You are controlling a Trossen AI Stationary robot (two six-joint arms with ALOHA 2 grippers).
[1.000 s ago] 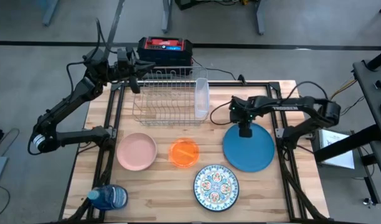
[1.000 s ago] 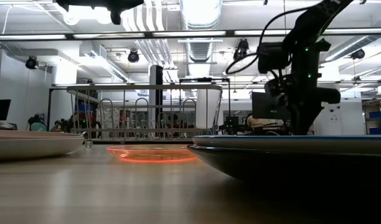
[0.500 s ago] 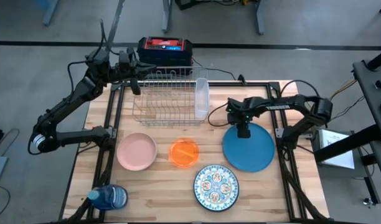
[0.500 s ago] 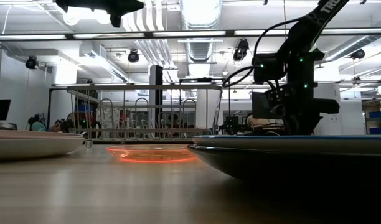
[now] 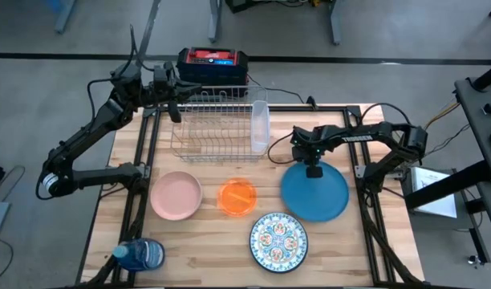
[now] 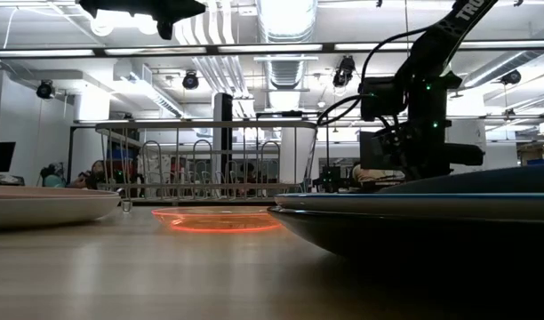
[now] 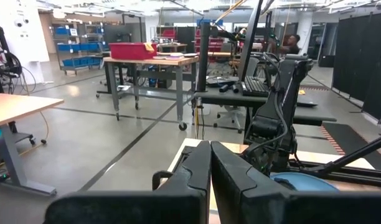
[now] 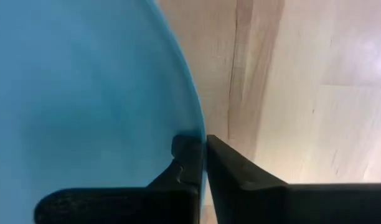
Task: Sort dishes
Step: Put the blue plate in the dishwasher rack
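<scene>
Right gripper (image 5: 314, 171) is pinching the far rim of the big blue plate (image 5: 316, 195), fingers (image 8: 189, 163) squeezing its edge. That plate is sitting on the wooden table (image 5: 205, 241), beside the orange bowl (image 5: 237, 197).

Bright, even light falls from ceiling strip lights (image 6: 281, 46). Shadows on the table (image 5: 205, 241) are faint; the orange bowl (image 6: 220, 219) glows; the blue plate (image 6: 414, 218) looms dark and soft.
</scene>
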